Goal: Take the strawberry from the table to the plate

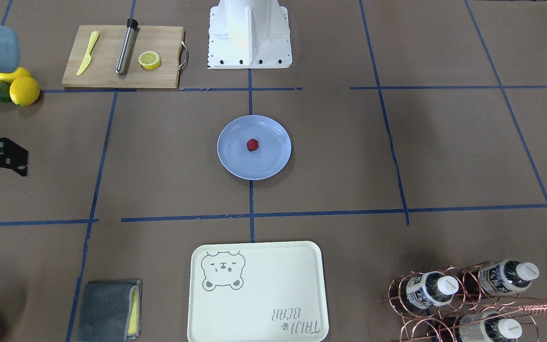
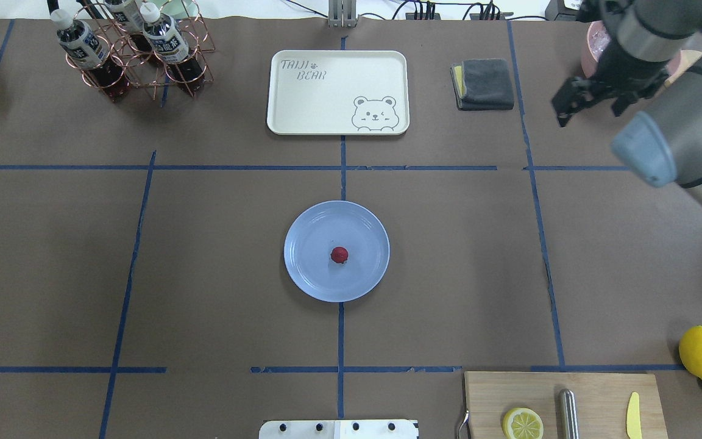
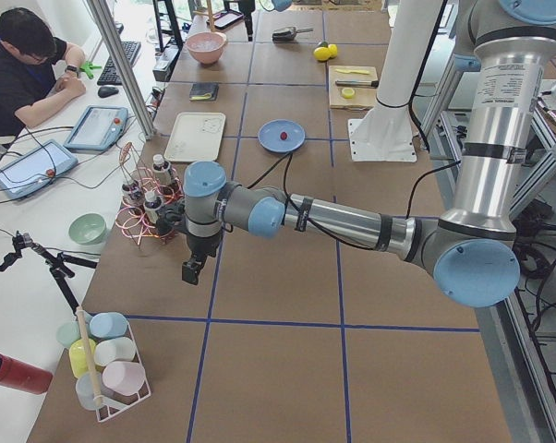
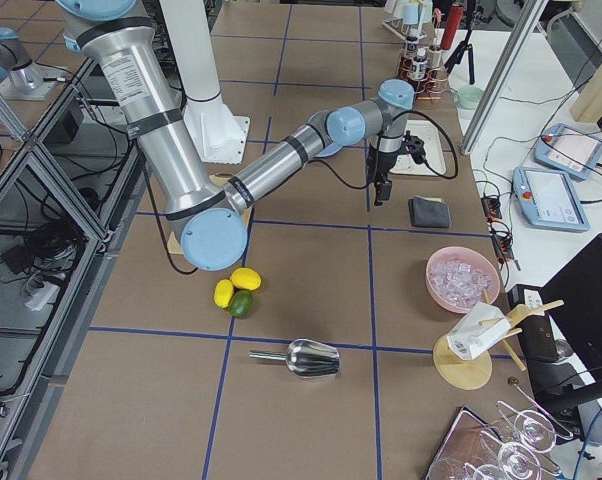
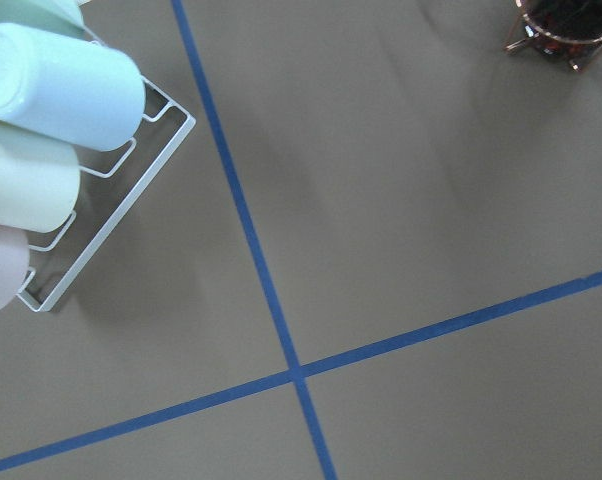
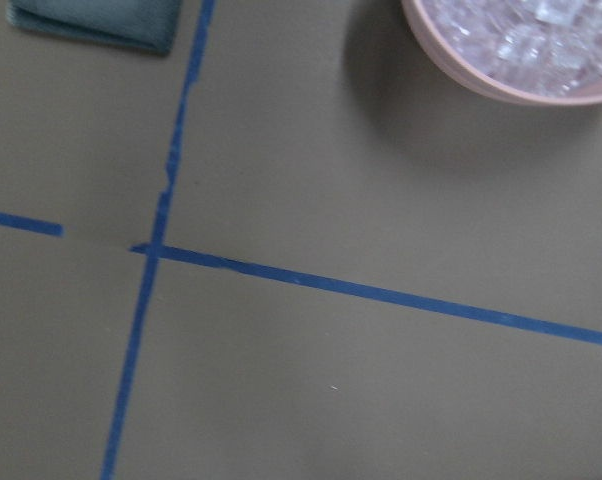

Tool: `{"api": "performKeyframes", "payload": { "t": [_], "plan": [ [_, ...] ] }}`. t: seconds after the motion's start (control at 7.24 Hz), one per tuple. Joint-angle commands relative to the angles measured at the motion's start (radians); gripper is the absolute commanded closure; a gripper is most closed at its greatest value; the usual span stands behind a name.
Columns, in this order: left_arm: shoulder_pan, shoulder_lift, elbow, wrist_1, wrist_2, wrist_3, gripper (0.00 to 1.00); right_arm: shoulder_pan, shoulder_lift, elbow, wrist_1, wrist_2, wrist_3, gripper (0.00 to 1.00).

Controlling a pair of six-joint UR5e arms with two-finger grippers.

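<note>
The right hand (image 2: 563,114) is hovering over bare tabletop (image 2: 601,244) toward the far right corner, near the grey cloth (image 2: 485,82) and the pink ice bowl (image 2: 595,46). It is carrying nothing that shows, and its fingers are parted. The strawberry (image 2: 339,255) is sitting near the middle of the plate (image 2: 308,274) at the tabletop's centre, well apart from this hand, back toward the robot's base and to its left. Being roundish, it is offering no long axis. The task is looking finished. Flat brown paper is lying open all round the plate. Farther off, the left hand (image 3: 193,272) is hanging near the bottle rack (image 3: 144,208) toward the left end. It is open, and it is seeming the more distant.
</note>
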Motion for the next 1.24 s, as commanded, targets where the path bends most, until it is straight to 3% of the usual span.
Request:
{"api": "performKeyframes", "payload": {
  "t": [0.0,0.14,0.28,0.41,0.55,0.83,1.11],
  "plan": [
    [-0.051,0.040,0.007,0.017,-0.002,0.078,0.00,0.179,-0.170,-0.011,0.005,0.076,-0.290,0.00],
    [-0.052,0.066,0.019,0.013,-0.005,0.087,0.00,0.251,-0.225,-0.028,0.005,0.096,-0.328,0.00],
    [-0.060,0.078,0.044,0.011,-0.069,0.116,0.00,0.287,-0.250,-0.050,0.005,0.108,-0.363,0.00],
    [-0.066,0.082,0.056,0.008,-0.094,0.116,0.00,0.300,-0.237,-0.060,0.008,0.115,-0.367,0.00],
    [-0.066,0.083,0.056,0.010,-0.094,0.116,0.00,0.300,-0.241,-0.067,0.046,0.115,-0.373,0.00],
    [-0.066,0.094,0.085,0.010,-0.095,0.113,0.00,0.310,-0.250,-0.206,0.211,0.118,-0.367,0.00],
    [-0.066,0.092,0.093,0.010,-0.097,0.077,0.00,0.335,-0.260,-0.241,0.227,0.151,-0.368,0.00]
  ]
}}
